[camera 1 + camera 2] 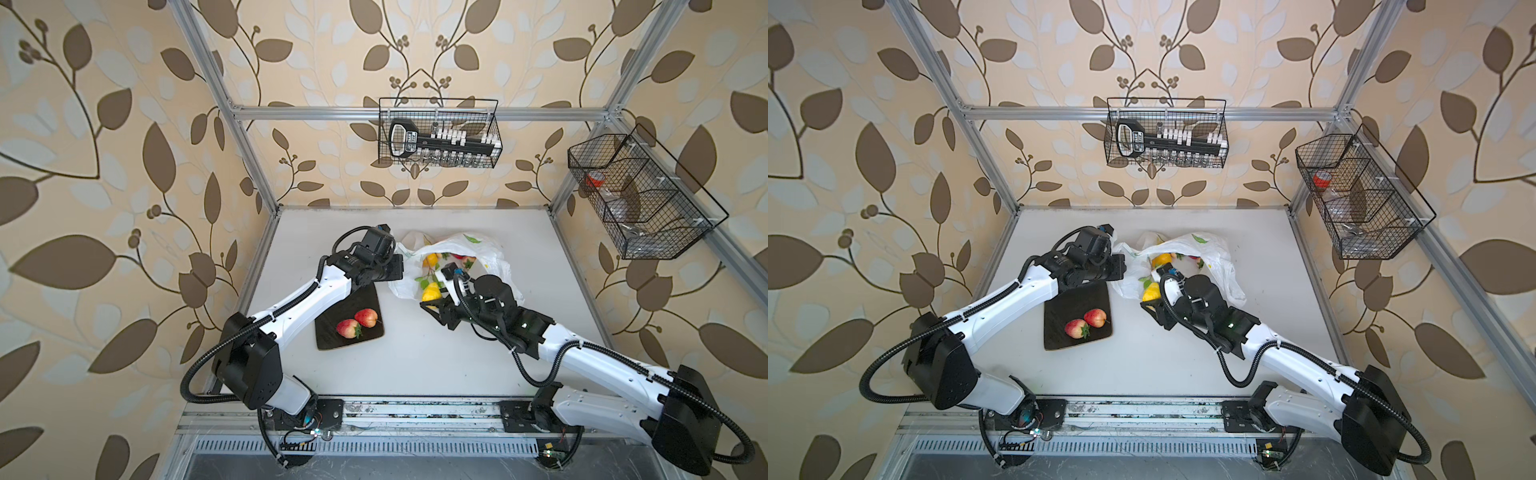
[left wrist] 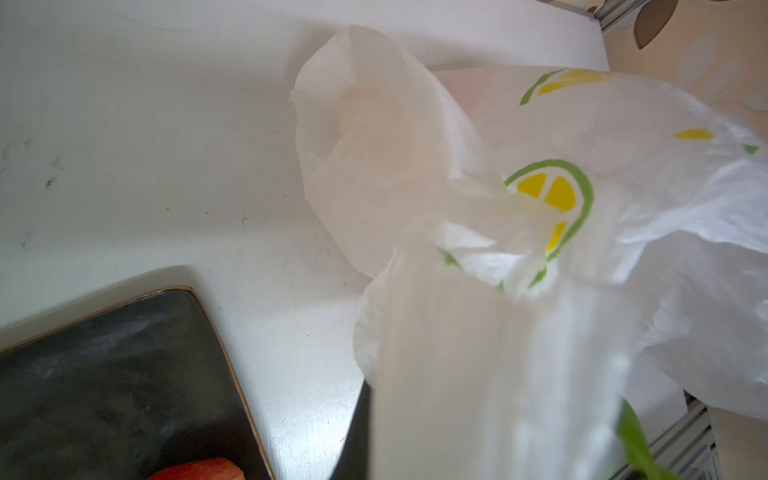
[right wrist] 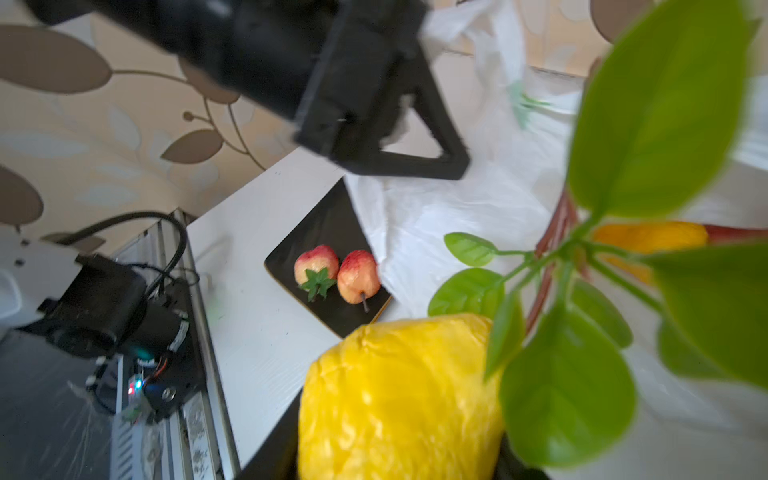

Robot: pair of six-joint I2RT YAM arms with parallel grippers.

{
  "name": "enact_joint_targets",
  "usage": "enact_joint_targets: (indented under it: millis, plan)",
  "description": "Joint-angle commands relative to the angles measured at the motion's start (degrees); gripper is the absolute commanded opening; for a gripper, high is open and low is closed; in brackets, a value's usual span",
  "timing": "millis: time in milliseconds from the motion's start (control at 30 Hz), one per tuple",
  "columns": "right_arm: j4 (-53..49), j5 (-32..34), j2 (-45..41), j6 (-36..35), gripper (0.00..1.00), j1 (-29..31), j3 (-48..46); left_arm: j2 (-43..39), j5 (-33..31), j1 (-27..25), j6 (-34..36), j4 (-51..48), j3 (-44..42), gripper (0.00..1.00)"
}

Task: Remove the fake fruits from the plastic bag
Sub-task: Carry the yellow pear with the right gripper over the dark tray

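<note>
Pinching a fold of the plastic bag, the left gripper has its jaws fully closed on the film. In its wrist view the film runs taut toward the camera and hides the fingers. Back from that gripper, partly under its arm, a dark tray carries a strawberry and a red-yellow apple, touching each other. To the right of the left gripper the bag lies crumpled on the table with its mouth open. An orange-yellow piece and red fruits show inside, just beyond the right gripper. That gripper sits at the bag's near edge, its jaws partly closed around a yellow fruit with a green leafy twig. Far beyond both grippers, a wire basket on the frame holds a black tool. Its white label is too small to read.
</note>
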Motion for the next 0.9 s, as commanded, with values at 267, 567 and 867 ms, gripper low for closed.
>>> enact_joint_targets:
  millis: [267,567,867]
  plan:
    - [4.5,2.9,11.6,-7.5,0.44,15.3,2.2,3.9,3.4,5.9,3.2,2.0,7.4,0.00]
    - [11.0,4.7,30.3,-9.2,0.44,20.7,14.0,5.6,5.7,7.1,6.7,-1.8,11.6,0.02]
    - [13.9,8.7,45.6,-10.8,0.44,22.5,28.0,5.7,5.4,7.2,11.9,-8.9,15.2,0.02]
